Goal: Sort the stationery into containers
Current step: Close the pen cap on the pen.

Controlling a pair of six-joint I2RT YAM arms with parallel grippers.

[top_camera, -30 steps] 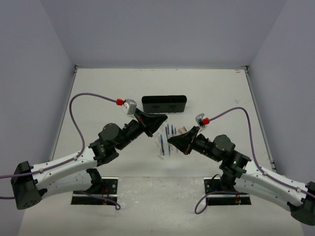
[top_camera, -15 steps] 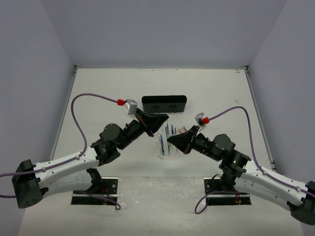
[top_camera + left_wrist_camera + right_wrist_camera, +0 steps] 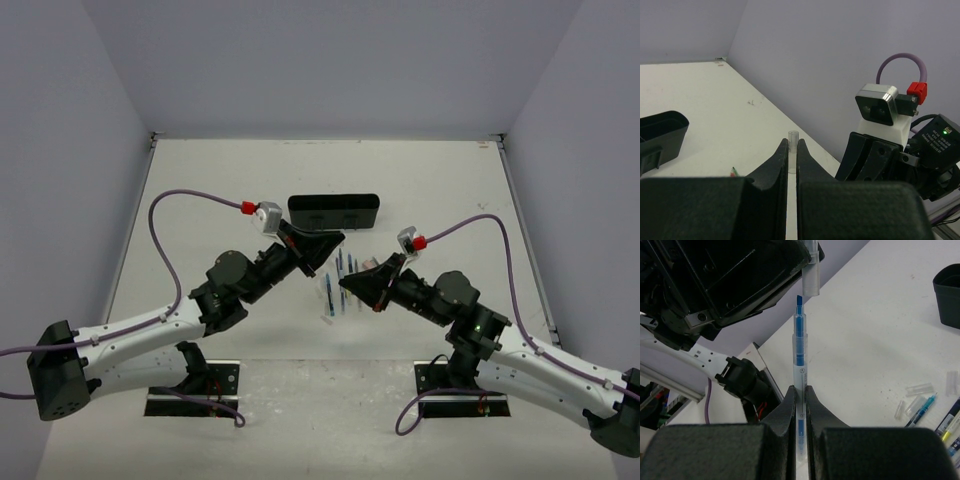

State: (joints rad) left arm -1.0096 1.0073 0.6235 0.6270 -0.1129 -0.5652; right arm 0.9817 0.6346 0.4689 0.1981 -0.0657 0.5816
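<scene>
My right gripper (image 3: pixel 799 389) (image 3: pixel 345 284) is shut on a blue pen (image 3: pixel 799 360) that points up with its blue tip bare. Just beyond that tip hangs a clear pen cap (image 3: pixel 811 275) (image 3: pixel 793 150), pinched in my shut left gripper (image 3: pixel 792 142) (image 3: pixel 333 243). Cap and tip are close but apart, both held above the table. More pens (image 3: pixel 345 268) (image 3: pixel 920 410) lie on the table between the arms, next to a pinkish eraser (image 3: pixel 370 264). The black organizer tray (image 3: pixel 333 211) (image 3: pixel 660 135) (image 3: pixel 947 295) stands behind them.
Loose clear caps (image 3: pixel 919 389) lie by the pens on the table. The two grippers almost meet over the pile. Black base plates (image 3: pixel 195 390) sit at the near edge. Grey walls close in the table's left, right and back.
The left arm has edged a little to the right, toward the right gripper. The right arm holds still, and both grips are unchanged.
</scene>
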